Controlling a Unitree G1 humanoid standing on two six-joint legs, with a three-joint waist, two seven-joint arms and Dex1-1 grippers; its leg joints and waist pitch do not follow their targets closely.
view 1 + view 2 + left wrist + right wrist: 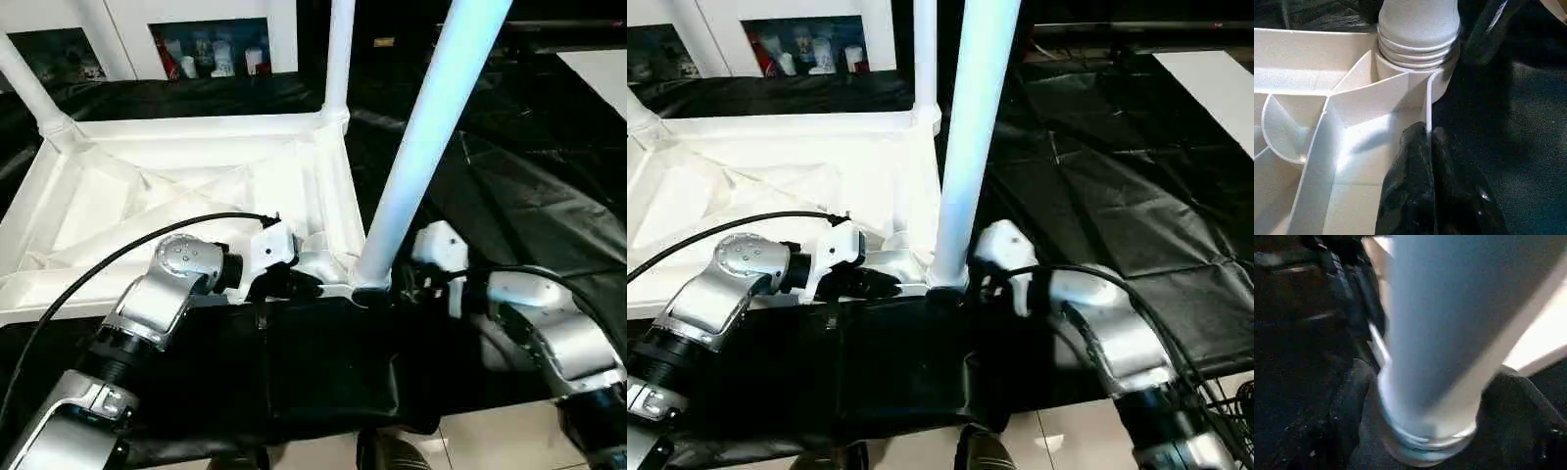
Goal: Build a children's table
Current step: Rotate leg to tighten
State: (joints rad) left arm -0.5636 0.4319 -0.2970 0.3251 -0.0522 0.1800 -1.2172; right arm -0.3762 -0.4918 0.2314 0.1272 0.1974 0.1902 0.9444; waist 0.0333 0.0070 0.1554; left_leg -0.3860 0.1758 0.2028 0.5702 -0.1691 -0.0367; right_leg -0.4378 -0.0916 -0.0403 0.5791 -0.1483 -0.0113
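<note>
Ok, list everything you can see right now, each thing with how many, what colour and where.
Tabletop: one, white, lying underside up on the black sheet, ribs showing.
Legs: three, white, standing in corner sockets; near corner, far corner, far left corner.
Sheet: one, black, spread under the work.
Cabinet: one, white, at the back, small items on its shelf.
Left claw: one, black, shut on the tabletop's rim beside the near leg.
Right claw: one, black, fingers either side of the near leg's base.

Black sheeting (509, 186), white cabinet (211, 15) behind
</note>
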